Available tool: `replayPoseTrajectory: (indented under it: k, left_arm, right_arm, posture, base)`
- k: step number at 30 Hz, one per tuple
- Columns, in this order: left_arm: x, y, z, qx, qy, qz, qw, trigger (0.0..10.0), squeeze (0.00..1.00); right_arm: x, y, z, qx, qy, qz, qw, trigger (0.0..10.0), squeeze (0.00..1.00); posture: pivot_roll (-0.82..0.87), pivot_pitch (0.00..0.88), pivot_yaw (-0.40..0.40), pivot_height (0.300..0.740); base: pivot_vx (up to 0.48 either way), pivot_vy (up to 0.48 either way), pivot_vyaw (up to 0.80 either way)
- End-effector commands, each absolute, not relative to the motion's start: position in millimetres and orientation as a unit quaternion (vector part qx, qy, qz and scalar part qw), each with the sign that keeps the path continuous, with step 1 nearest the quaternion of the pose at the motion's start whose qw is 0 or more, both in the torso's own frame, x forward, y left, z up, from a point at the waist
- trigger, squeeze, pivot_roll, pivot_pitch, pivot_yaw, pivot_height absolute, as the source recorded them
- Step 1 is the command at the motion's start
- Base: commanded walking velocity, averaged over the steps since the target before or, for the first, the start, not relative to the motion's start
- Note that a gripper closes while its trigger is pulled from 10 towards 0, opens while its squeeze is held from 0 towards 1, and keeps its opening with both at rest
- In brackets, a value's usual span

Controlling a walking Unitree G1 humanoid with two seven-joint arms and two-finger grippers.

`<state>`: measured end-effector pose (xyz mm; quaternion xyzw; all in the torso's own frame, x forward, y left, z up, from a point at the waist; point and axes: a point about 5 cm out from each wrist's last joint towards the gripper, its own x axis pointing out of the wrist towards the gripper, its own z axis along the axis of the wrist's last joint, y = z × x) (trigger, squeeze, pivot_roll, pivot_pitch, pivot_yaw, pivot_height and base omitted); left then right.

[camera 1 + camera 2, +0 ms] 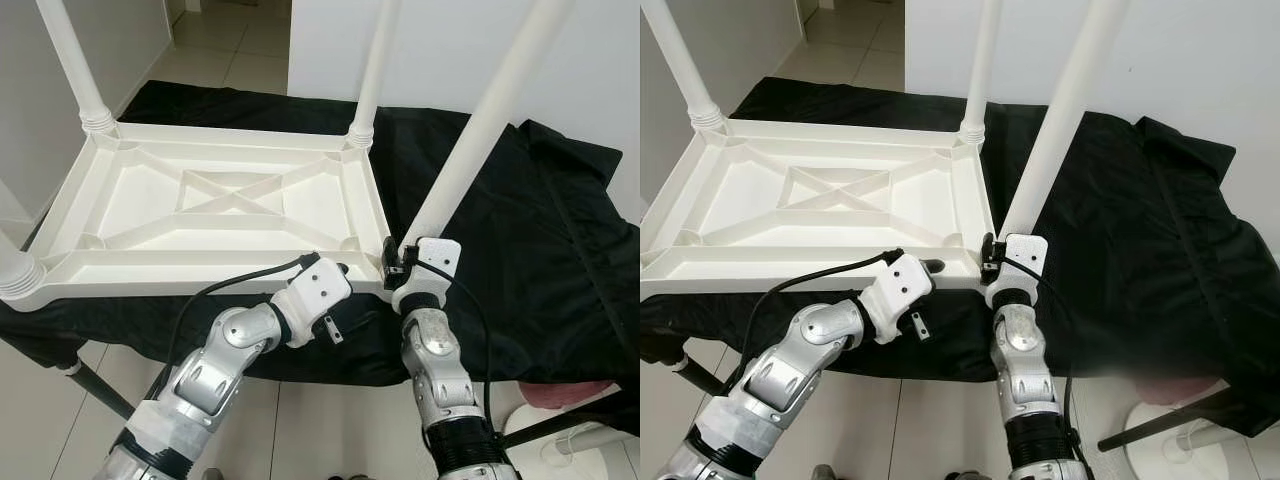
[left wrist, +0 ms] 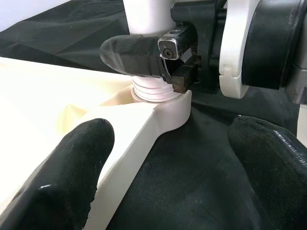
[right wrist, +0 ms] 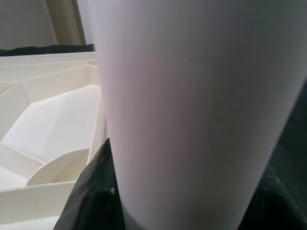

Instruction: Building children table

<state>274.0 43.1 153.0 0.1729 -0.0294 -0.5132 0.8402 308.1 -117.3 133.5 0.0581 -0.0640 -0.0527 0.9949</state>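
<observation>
White plastic all over this one: the children's tabletop (image 1: 215,200) lies upside down on a black cloth (image 1: 520,230), its ribbed underside with the crossed braces facing up. Legs stand at its corners, two at the far side (image 1: 72,62) (image 1: 375,65), one at the near left corner (image 1: 15,270).

And here's the action, at the near right corner. The right gripper (image 1: 398,262) has its black fingers clamped around the base of the fourth leg (image 1: 480,125), right where it meets the corner socket (image 2: 165,103). That leg leans away to the right rather than standing straight. In the right wrist view the white leg looms huge between the dark pads (image 3: 91,191).

The left gripper (image 1: 343,268) sits just beside it, at the near rim of the tabletop. Its fingers (image 2: 72,167) are spread wide, one over the white rim, the other over the cloth, gripping nothing.

A white stand (image 1: 565,440) sits on the tiled floor (image 1: 320,420) at lower right.
</observation>
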Motion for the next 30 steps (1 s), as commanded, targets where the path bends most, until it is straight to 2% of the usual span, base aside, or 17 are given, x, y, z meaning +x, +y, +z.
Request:
replayPoseTrajectory:
  k: [1, 7, 8, 9, 10, 22, 23, 24, 29, 30]
  left_arm:
    - [272.2, 41.3, 150.3, 0.175, -0.026, -0.513, 0.84, 10.0, 0.0]
    - [271.9, 40.9, 150.2, 0.175, -0.026, -0.514, 0.839, 10.0, 0.0]
    - [271.9, 40.7, 150.4, 0.175, -0.026, -0.514, 0.839, 10.0, 0.0]
    - [271.9, 40.7, 150.4, 0.175, -0.026, -0.514, 0.839, 10.0, 0.0]
    - [272.5, 40.8, 151.1, 0.175, -0.027, -0.514, 0.839, 10.0, 0.0]
    - [273.6, 41.5, 151.9, 0.176, -0.028, -0.512, 0.84, 10.0, 0.0]
    - [273.7, 41.6, 151.9, 0.176, -0.028, -0.512, 0.841, 10.0, 0.0]
    - [273.8, 41.7, 151.8, 0.176, -0.028, -0.511, 0.841, 10.0, 0.0]
    - [273.8, 41.5, 151.8, 0.175, -0.028, -0.512, 0.84, 10.0, 0.0]
    - [274.0, 41.5, 151.8, 0.176, -0.028, -0.512, 0.841, 10.0, 0.0]
  right_arm:
    - [302.0, -113.8, 115.9, 0.07, -0.017, -0.055, 0.996, 10.0, 0.0]
    - [302.3, -114.1, 119.0, 0.071, -0.023, -0.05, 0.996, 10.0, 0.0]
    - [302.0, -114.6, 119.2, 0.071, -0.023, -0.053, 0.996, 10.0, 0.07]
    - [302.0, -114.6, 119.2, 0.071, -0.023, -0.053, 0.996, 10.0, 0.07]
    - [300.3, -111.2, 122.9, 0.08, -0.036, -0.036, 0.995, 10.0, 1.0]
    - [294.7, -118.4, 130.0, 0.055, -0.063, 0.013, 0.996, 10.0, 1.0]
    - [294.4, -120.3, 129.8, 0.051, -0.062, 0.026, 0.996, 10.0, 0.73]
    - [294.4, -122.3, 129.6, 0.042, -0.063, 0.037, 0.996, 10.0, 0.0]
    - [295.9, -127.1, 129.2, 0.029, -0.065, 0.081, 0.994, 10.0, 0.0]
    - [298.2, -131.0, 129.2, 0.026, -0.063, 0.116, 0.991, 10.0, 0.0]
  posture:
    - [0.0, 0.101, -0.082, 0.74]
    - [0.0, 0.1, -0.08, 0.74]
    - [0.0, 0.101, -0.081, 0.74]
    - [0.0, 0.101, -0.081, 0.74]
    - [-0.01, 0.101, -0.08, 0.74]
    - [-0.01, 0.099, -0.082, 0.74]
    - [-0.01, 0.1, -0.081, 0.74]
    - [-0.01, 0.098, -0.08, 0.74]
    - [-0.01, 0.099, -0.082, 0.74]
    - [-0.01, 0.099, -0.081, 0.74]
  base:
    - [0.0, 0.0, 0.0]
    - [0.0, 0.0, 0.0]
    - [0.0, 0.0, 0.0]
    - [0.0, 0.0, 0.0]
    - [0.0, 0.0, 0.0]
    - [0.0, 0.0, 0.0]
    - [0.0, 0.0, 0.0]
    - [0.0, 0.0, 0.0]
    - [0.0, 0.0, 0.0]
    - [0.0, 0.0, 0.0]
